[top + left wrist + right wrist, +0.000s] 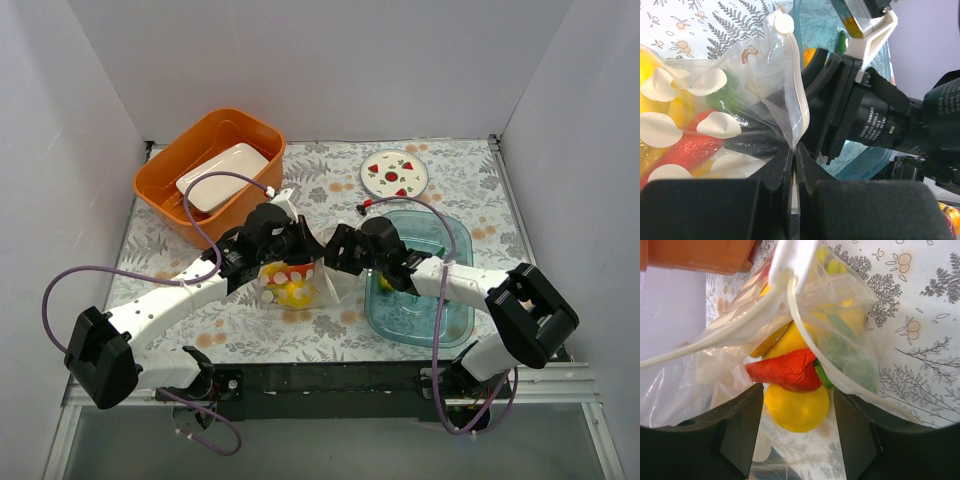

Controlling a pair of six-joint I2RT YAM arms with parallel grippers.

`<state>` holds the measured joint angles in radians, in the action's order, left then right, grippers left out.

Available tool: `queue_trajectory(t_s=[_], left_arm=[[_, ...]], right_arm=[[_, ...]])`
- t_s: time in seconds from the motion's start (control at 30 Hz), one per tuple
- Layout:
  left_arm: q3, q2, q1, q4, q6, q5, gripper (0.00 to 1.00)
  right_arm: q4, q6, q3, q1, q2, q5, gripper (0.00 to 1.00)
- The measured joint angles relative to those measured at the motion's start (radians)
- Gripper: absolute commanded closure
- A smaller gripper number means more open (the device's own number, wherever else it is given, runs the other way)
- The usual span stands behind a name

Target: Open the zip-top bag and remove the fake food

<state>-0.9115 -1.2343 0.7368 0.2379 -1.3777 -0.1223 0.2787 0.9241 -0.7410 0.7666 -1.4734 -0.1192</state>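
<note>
Top external view: two arms meet at mid-table over the zip-top bag [289, 286], which hangs between them above the floral tablecloth [330, 325], just left of the clear blue tray [405, 325]. The left gripper [795, 167] has its fingers pressed together on the bag's plastic below the white zip strip [792, 85], as the left wrist camera shows, with a sliver of film pinched in the seam between them. The right gripper [797, 391] stands wide, its two dark fingers [740, 432] well apart on either side of the bag's lower part; whether either finger touches the film cannot be told from the right wrist view. The bag's mouth is parted, the zip strip splitting into two strands in that same view. The fake food is inside the bag: a long red pepper [785, 371] lies across a round yellow piece [797, 410], with green bits [840, 347] beside them against the right wall of the bag. Small yellow and green shapes in the tray near the right arm may be further pieces, though they are too small to name. At the far left sits an orange bin [160, 180] holding a white dish [225, 175]; a strawberry-printed plate [395, 176] lies beyond the tray.
</note>
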Motion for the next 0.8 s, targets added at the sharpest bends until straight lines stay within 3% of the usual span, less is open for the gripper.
queue_trajectory(t_s=[0.3, 0.57, 0.8], left_arm=[[0.0, 0.0, 0.0, -0.004, 0.001, -0.018, 1.0], [0.0, 0.0, 0.0, -0.003, 0.002, -0.02, 1.0], [0.0, 0.0, 0.0, -0.003, 0.005, -0.021, 1.0]], right_arm=[[0.103, 0.089, 0.007, 0.006, -0.082, 0.023, 0.43], [0.086, 0.04, 0.006, 0.045, -0.075, 0.144, 0.6], [0.065, 0.001, 0.004, 0.047, -0.072, 0.215, 0.65]])
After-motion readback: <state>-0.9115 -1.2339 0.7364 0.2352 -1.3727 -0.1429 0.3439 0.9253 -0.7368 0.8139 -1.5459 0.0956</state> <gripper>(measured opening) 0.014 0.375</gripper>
